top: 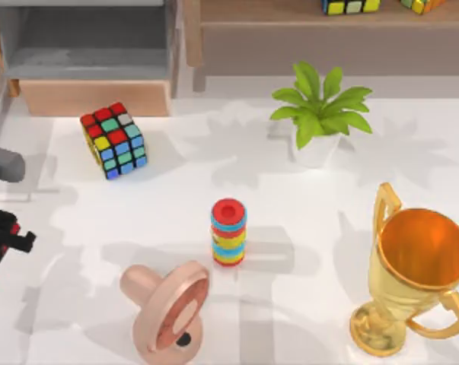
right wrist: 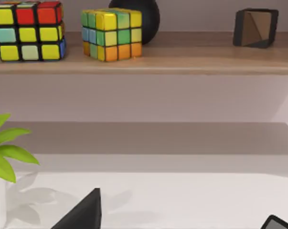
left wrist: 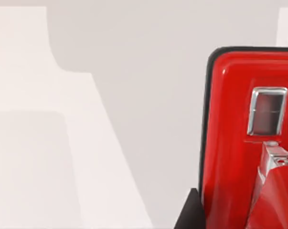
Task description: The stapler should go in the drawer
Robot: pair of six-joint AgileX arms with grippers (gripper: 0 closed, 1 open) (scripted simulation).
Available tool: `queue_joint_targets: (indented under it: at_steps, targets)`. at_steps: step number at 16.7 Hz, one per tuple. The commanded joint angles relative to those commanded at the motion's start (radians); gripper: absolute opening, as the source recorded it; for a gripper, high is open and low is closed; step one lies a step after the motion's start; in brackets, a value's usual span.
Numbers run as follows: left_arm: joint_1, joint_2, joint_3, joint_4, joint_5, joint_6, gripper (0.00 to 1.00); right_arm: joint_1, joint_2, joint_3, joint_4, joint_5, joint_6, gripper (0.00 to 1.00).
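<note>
Left claw (top: 2,242): sitting at the far left edge of the counter (top: 313,228), well in front of the drawer; red is showing between its dark parts in the top view, so it appears to be gripping the stapler.
Stapler (left wrist: 251,143): looming large and close in the left wrist view, glossy red with a dark edge and a small metal-framed window; a dark finger tip is lying right against its lower edge. Whether it is hanging clear of the counter or resting on it, I cannot tell.
Drawer (top: 92,97): standing open at the back left of the counter, grey floor and walls exposed, tan front panel facing forward.
Right arm: parked, its wrist camera looking at the wooden shelf (right wrist: 144,64) with two colour cubes (right wrist: 28,31); dark finger tips are showing at the frame's edge, but how they are set I cannot tell.
Other things: a colour cube (top: 113,140) lying just in front of the drawer, a striped ring stack (top: 228,232) mid-counter, a pink fan (top: 168,308) near the front, a potted plant (top: 319,114) and a gold trophy (top: 415,274) on the right.
Step in hand: judging by the layout, the stapler is being held, with the carry toward the drawer not yet made.
Next move: it is calling for travel toward the back, high enough to clear the tan front panel and passing left of the nearby cube, then lowering over the grey floor before letting go.
</note>
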Motion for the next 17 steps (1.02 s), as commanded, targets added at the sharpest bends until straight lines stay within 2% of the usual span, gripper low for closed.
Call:
queue_joint_targets:
  at_steps: [5,9,17]
  targets:
    - [0.095,0.147,0.401,-0.078,0.045,0.011,0.00,0.000,0.000,0.000,0.000,0.000,0.000,1.00]
    - [0.175,0.347,0.770,-0.159,0.062,0.014,0.00,0.000,0.000,0.000,0.000,0.000,0.000,1.00]
    - [0.303,0.878,1.381,-0.377,0.024,0.005,0.00,0.000,0.000,0.000,0.000,0.000,0.000,1.00]
